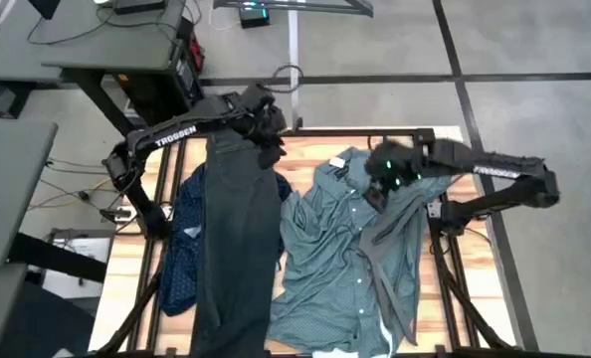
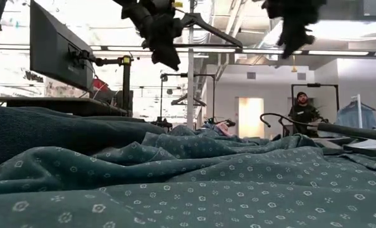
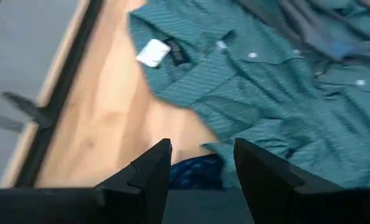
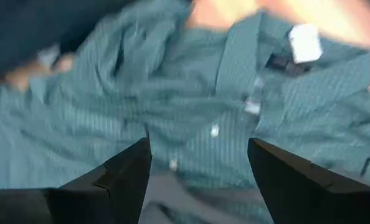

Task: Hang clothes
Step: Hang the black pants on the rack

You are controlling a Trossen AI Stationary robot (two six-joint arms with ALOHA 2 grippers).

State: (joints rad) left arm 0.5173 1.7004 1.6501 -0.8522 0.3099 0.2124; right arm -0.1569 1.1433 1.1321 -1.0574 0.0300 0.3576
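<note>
Clothes on the wooden table: charcoal jeans laid lengthwise left of centre, partly over a navy dotted shirt at the left; teal button-up shirt spread at centre-right, collar toward the far edge; left gripper above the jeans' far end, fingers parted, holding nothing visible; right gripper over the teal shirt's collar area, fingers spread, empty.

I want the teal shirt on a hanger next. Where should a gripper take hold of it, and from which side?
Probably at the collar, coming straight down from above. The teal shirt lies flat and open on the table, collar at the far end with its white label showing, clear of the jeans. The right gripper, open above it, is nearest; the left gripper is open over the jeans.
</note>
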